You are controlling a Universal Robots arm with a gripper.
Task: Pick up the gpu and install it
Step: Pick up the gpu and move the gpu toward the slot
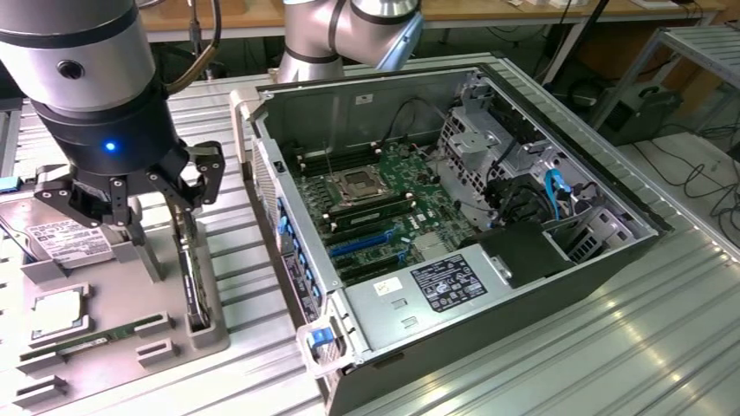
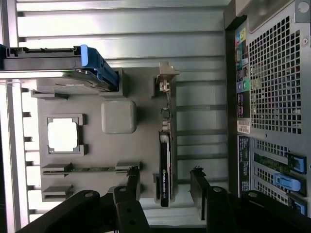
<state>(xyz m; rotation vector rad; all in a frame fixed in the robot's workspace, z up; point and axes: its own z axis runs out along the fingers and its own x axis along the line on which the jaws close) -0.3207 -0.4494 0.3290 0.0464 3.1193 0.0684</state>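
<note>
While the black two-finger gripper (image 2: 165,180) hangs wide open and empty above the thin flat black gpu card (image 2: 164,160) standing on edge in its grey plastic holder tray (image 2: 97,150), we judge an off-centre descent could knock or jam it.

one gripper (image 2: 164,171), two fingers (image 2: 132,182). one open computer case (image 1: 486,347). inside case: one motherboard (image 1: 387,204), one cpu socket (image 1: 350,184), one labelled power supply (image 1: 434,286). one grey tray (image 2: 143,141). on tray: one gpu (image 2: 165,145), one hard drive (image 2: 53,77), one cpu chip (image 2: 63,135), one ram stick (image 2: 90,169), one plain square block (image 2: 118,116). five items on tray in all.
</note>
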